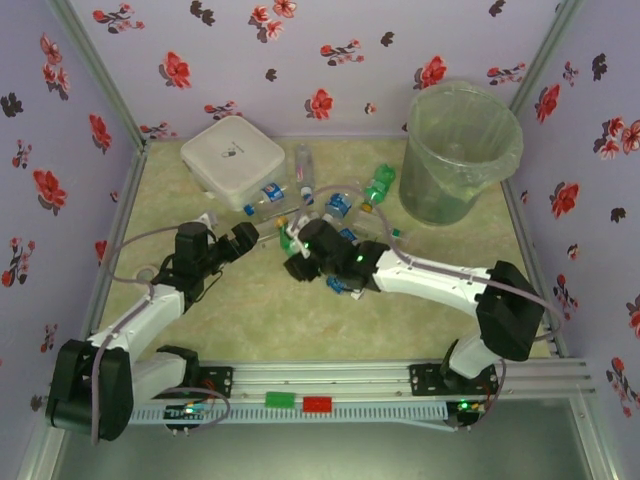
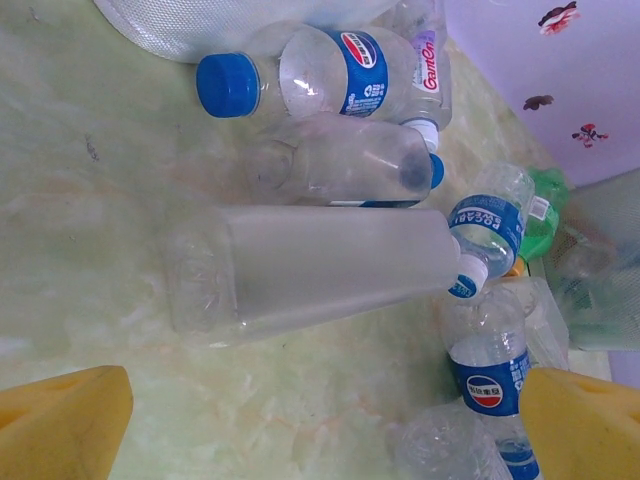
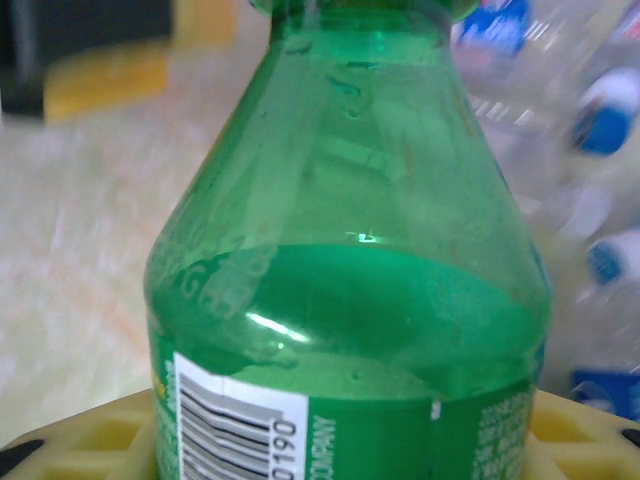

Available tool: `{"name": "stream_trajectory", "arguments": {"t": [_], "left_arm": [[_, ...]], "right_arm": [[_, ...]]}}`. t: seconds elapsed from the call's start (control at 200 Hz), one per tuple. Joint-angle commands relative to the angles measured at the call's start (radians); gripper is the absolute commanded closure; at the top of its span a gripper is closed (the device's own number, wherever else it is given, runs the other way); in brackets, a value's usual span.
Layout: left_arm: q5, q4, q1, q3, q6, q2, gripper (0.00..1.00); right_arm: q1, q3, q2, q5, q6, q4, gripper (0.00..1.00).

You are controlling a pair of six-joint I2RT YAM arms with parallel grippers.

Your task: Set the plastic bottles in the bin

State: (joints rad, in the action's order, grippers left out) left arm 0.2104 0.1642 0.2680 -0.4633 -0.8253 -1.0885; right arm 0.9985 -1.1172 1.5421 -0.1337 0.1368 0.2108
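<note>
The right gripper (image 1: 293, 250) was partly closed around a green bottle (image 3: 350, 300) at mid-table. Just left of it, the left gripper (image 1: 262, 232) was spread wide and empty, facing a clear bottle (image 2: 320, 270) lying on its side. More bottles (image 1: 335, 205) lay scattered beyond. The bin (image 1: 430, 190) stood far right, and a white box (image 1: 232, 155) far left.

Green bottle (image 3: 350, 300) close up, barcode label (image 3: 235, 430), clamped in yellow pincer (image 3: 340, 455), blurred blue-capped bottles (image 3: 600, 190) right, pale surface (image 3: 80, 250) left

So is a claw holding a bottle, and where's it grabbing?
Right claw holds a green bottle by its labelled body. Left claw holds nothing.
</note>
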Motion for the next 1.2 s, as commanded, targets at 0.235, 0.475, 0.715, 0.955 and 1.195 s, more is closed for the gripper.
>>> {"name": "stream_trajectory", "arguments": {"t": [0.235, 0.475, 0.715, 0.955, 1.195], "left_arm": [[0.075, 0.058, -0.009, -0.065, 0.032, -0.065, 0.00], [0.104, 0.026, -0.008, -0.084, 0.078, -0.091, 0.00], [0.128, -0.018, -0.006, -0.110, 0.117, -0.106, 0.00], [0.130, -0.052, -0.007, -0.141, 0.147, -0.125, 0.00], [0.138, -0.048, -0.006, -0.149, 0.141, -0.135, 0.00]], "right_arm": [[-0.353, -0.372, -0.054, -0.166, -0.131, 0.033, 0.74], [-0.681, -0.603, 0.007, -0.120, -0.072, 0.132, 0.73], [-0.816, -0.780, 0.164, -0.188, -0.071, 0.286, 0.71], [-0.866, -0.722, 0.220, -0.172, 0.003, 0.334, 0.67], [-0.873, -0.654, 0.235, -0.170, 0.046, 0.302, 0.46]]}}
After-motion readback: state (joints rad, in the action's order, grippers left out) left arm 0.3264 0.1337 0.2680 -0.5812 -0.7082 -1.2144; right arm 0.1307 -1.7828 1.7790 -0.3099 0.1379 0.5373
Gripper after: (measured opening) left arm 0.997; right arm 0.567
